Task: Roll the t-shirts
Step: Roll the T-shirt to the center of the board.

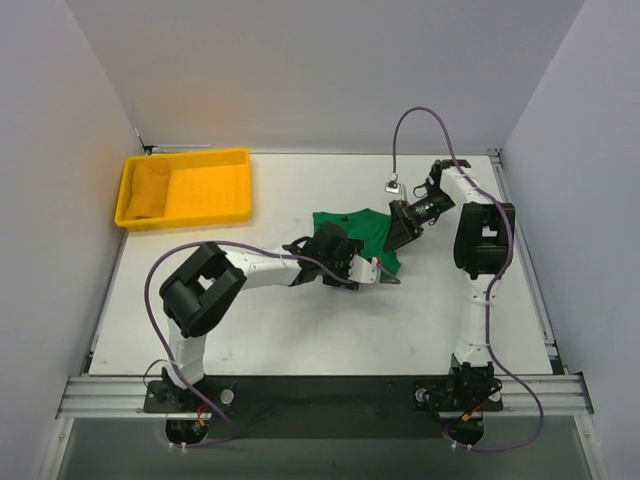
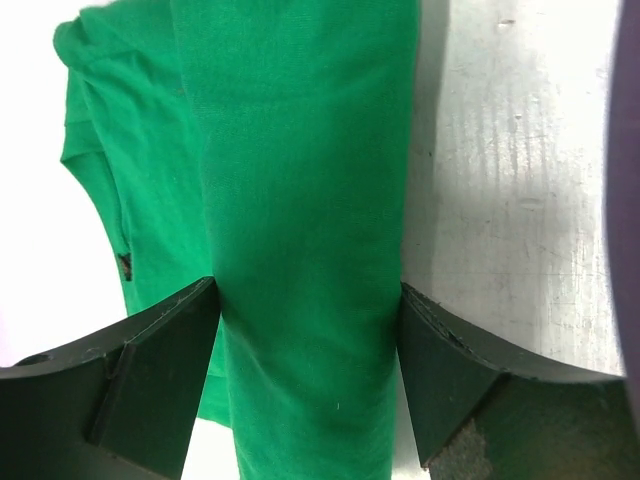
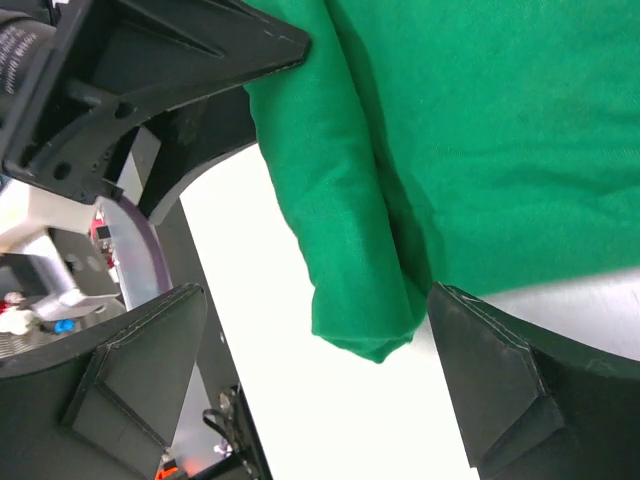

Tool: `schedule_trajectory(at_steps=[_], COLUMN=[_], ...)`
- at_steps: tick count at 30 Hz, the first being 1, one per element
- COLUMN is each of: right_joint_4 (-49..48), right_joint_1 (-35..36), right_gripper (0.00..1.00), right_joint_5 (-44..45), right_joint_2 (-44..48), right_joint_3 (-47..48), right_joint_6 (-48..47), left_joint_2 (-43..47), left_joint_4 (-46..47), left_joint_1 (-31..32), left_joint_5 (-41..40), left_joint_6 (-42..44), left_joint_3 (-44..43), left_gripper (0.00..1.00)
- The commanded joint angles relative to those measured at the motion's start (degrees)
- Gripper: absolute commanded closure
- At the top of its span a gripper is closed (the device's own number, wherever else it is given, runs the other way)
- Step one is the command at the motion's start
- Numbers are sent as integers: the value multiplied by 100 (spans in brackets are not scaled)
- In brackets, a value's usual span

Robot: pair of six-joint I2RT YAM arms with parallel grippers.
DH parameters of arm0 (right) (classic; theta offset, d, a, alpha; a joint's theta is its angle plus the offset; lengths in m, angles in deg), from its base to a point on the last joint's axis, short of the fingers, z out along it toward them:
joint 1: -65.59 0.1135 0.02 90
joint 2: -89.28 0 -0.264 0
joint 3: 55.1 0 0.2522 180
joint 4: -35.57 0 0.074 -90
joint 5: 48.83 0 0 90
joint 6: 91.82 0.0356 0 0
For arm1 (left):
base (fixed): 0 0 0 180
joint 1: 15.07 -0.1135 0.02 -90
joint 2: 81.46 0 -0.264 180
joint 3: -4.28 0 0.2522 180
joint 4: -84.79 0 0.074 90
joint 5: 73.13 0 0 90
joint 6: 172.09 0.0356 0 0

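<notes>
The green t-shirt (image 1: 360, 228) lies mid-table, its front edge rolled into a thick tube (image 2: 300, 200). My left gripper (image 1: 370, 268) straddles that tube. In the left wrist view both of its fingers press against the roll's sides, so the left gripper (image 2: 308, 290) is shut on it. My right gripper (image 1: 399, 238) stands at the shirt's right side. In the right wrist view the right gripper (image 3: 315, 300) is wide open, and the blunt end of the t-shirt roll (image 3: 350, 250) hangs between its fingers, close to the right one. The left gripper's black body (image 3: 170, 70) shows at that view's top left.
A yellow tray (image 1: 190, 155) stands at the back left with a yellow cloth (image 1: 148, 190) in its left part. The right gripper's wrist camera sits at the end of the right arm's purple cable. Grey walls close in the table's back and sides.
</notes>
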Motion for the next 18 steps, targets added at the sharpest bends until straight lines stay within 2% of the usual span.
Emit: schedule_trajectory(at_steps=[1,3,4,5,6,7,8,9,10,11,12,13,14,15,18], right_joint_4=[-71,-631,-913,-1186,-1980,-2458,-3089,-4558,-5442,-6269,-7939,-8643,-9364,-9423,-8669], right_joint_1=[57,-22,-48,-92,-127,-154,-154,-154,-154,-119,-6,204,389,556,1189], right_gripper=[0,0,0,0,0,0,0,0,0,0,0,0,0,0,0], right_joint_5=[-345,-301,-136,-56,58,346,593,883,1225,2168,2578,2956,3073,3091,2706], right_joint_2=[283,616,783,1202,1485,1792,2570,3030,3513,4449,4876,5498,5722,5898,6469], right_joint_3=[-268,-514,-854,-1040,-1277,-1924,-2322,-2882,-3427,-4590,-5150,-6130,-6453,-6665,-7184], right_joint_6=[-142,-3,129,339,507,647,892,1339,1630,1790,1896,1740,1243,968,-199], left_joint_2=[-134,59,139,218,410,534,657,893,1026,1123,1307,1396,1449,1441,1344], left_joint_4=[-1394,-1630,-2032,-2193,-2351,-2570,-2659,-2738,-2835,-2827,-2723,-2643,-2521,-2450,-2309], left_joint_1=[-227,-429,-482,-561,-605,-640,-676,-728,-746,-755,-772,-781,-755,-738,-746], left_joint_5=[75,323,655,754,842,990,1062,1097,1115,1098,1080,1054,1045,966,930], left_joint_6=[-353,-529,-582,-652,-740,-932,-1047,-1153,-1345,-1460,-1696,-1777,-1908,-1988,-2252], left_joint_3=[-187,-388,-477,-547,-661,-688,-715,-750,-759,-733,-637,-557,-504,-426,-425], left_gripper=[49,43,39,37,35,22,3,2,3,3,3,3,3,3,3])
